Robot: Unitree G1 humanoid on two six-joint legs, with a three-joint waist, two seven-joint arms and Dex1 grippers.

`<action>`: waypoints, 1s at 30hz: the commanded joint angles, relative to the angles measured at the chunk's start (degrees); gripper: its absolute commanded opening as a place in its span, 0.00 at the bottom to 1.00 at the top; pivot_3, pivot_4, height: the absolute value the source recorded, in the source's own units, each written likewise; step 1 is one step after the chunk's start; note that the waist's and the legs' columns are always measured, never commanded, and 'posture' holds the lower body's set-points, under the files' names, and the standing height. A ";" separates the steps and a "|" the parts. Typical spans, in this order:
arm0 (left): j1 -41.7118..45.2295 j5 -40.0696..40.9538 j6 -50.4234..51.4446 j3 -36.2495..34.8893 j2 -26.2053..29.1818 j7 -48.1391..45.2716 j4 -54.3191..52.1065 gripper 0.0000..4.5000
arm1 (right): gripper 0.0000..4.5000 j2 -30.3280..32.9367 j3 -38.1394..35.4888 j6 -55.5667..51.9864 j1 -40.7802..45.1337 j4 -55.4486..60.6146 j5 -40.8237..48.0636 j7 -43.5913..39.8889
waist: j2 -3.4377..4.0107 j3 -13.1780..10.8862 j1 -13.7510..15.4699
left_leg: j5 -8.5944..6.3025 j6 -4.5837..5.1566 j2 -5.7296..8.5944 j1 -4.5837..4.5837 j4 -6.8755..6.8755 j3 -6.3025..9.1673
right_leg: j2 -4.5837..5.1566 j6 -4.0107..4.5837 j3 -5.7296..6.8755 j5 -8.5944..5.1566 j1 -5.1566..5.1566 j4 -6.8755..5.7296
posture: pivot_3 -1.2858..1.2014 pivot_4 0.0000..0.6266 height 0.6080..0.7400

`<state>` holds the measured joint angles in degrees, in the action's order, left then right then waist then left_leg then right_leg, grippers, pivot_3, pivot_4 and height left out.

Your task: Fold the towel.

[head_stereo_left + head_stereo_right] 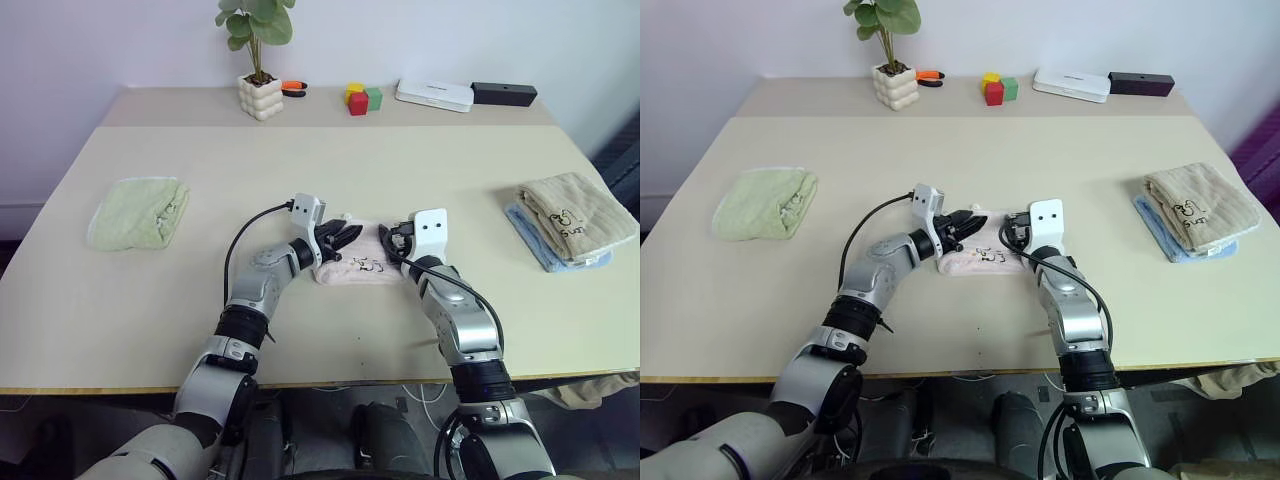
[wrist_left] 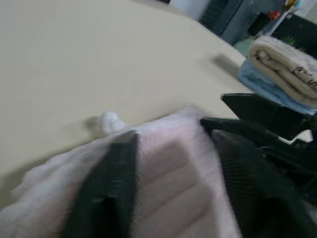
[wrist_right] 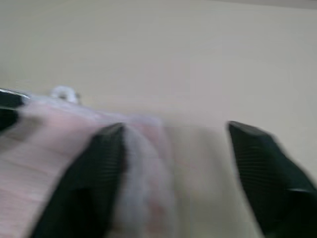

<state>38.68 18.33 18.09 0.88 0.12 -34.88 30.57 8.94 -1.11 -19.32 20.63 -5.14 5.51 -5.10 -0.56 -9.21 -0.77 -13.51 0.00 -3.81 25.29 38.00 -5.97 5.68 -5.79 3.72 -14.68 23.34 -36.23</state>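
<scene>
The pale pink towel (image 1: 362, 262) lies folded into a small bundle at the middle of the table, its dark cartoon mark facing up. My left gripper (image 1: 345, 238) is at the bundle's left end and my right gripper (image 1: 395, 240) at its right end. In the left wrist view the left gripper (image 2: 171, 141) stands open, its two fingers spread over the pink cloth (image 2: 168, 183), with the white loop (image 2: 110, 120) just beyond. In the right wrist view the right gripper (image 3: 176, 129) is open wide; one finger sits over the towel's edge (image 3: 49, 148), the other over bare table.
A light green towel (image 1: 140, 212) lies at the left. A beige towel (image 1: 575, 215) rests on a blue one (image 1: 545, 250) at the right. Along the back stand a potted plant (image 1: 260, 95), coloured blocks (image 1: 363, 98), a white box (image 1: 433, 94) and a black box (image 1: 503, 93).
</scene>
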 commanded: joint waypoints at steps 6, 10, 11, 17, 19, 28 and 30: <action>-0.49 13.23 14.31 -7.70 4.48 -1.78 -17.20 1.00 | 1.00 3.34 -2.44 -0.02 2.25 2.89 -1.59 0.41 | 0.05 -0.07 0.07 | 0.00 0.00 -0.01 0.11 -0.03 -0.02 | -0.01 -0.01 -0.02 0.00 0.12 -0.02 | 0.52 0.24 0.96; -1.94 21.48 26.71 -13.30 9.59 -0.94 -22.02 1.00 | 1.00 5.97 -2.48 0.76 3.86 3.32 -2.72 -0.20 | 0.06 -0.08 -0.01 | 0.00 -0.01 0.00 0.11 -0.02 -0.02 | -0.01 -0.02 -0.02 0.00 0.12 -0.01 | 0.52 0.24 0.96; -2.14 23.85 30.23 -15.21 11.05 -0.58 -21.92 1.00 | 1.00 6.14 -2.80 0.88 4.28 3.67 -2.15 -0.74 | 0.06 -0.08 -0.08 | 0.01 -0.01 0.00 0.10 -0.03 -0.02 | -0.01 -0.02 -0.02 0.00 0.12 -0.02 | 0.52 0.24 0.96; -6.16 28.44 45.03 -15.84 19.18 -1.59 -22.22 1.00 | 1.00 7.88 -3.91 1.38 5.75 6.18 2.99 -9.00 | 0.11 -0.14 -0.19 | 0.04 -0.06 -0.02 0.09 -0.10 -0.03 | -0.03 -0.03 -0.03 -0.01 0.17 -0.05 | 0.52 0.24 0.96; -7.80 28.86 47.60 -14.49 21.47 -3.95 -22.36 1.00 | 1.00 10.46 -4.80 1.33 4.88 11.16 10.47 -19.29 | 0.10 -0.17 0.16 | 0.04 -0.07 -0.01 0.11 -0.09 -0.03 | -0.03 -0.03 -0.02 -0.01 0.15 -0.04 | 0.52 0.24 0.96; -6.73 27.74 49.44 -10.11 19.29 -6.57 -15.95 1.00 | 1.00 24.86 -4.89 -2.00 -2.96 20.09 19.77 -40.01 | 0.08 -0.17 0.25 | 0.02 -0.08 0.02 0.05 -0.08 0.04 | -0.02 0.01 -0.02 -0.02 0.03 0.04 | 0.52 0.24 0.96; -5.33 28.13 51.64 -10.07 17.77 -6.36 -13.46 1.00 | 1.00 25.75 -5.38 -3.40 -3.73 22.47 21.93 -41.70 | 0.08 -0.17 0.26 | 0.02 -0.07 0.02 0.06 -0.07 0.02 | -0.02 0.00 -0.04 -0.02 0.04 0.04 | 0.52 0.24 0.96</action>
<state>32.66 45.73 67.47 -10.64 18.86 -40.89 15.49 33.24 -5.22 -22.05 16.52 12.85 24.33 -45.09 -0.47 -9.37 -0.51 -13.49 -0.07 -3.79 25.35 37.93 -5.94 5.65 -5.79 3.69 -14.70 23.39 -36.19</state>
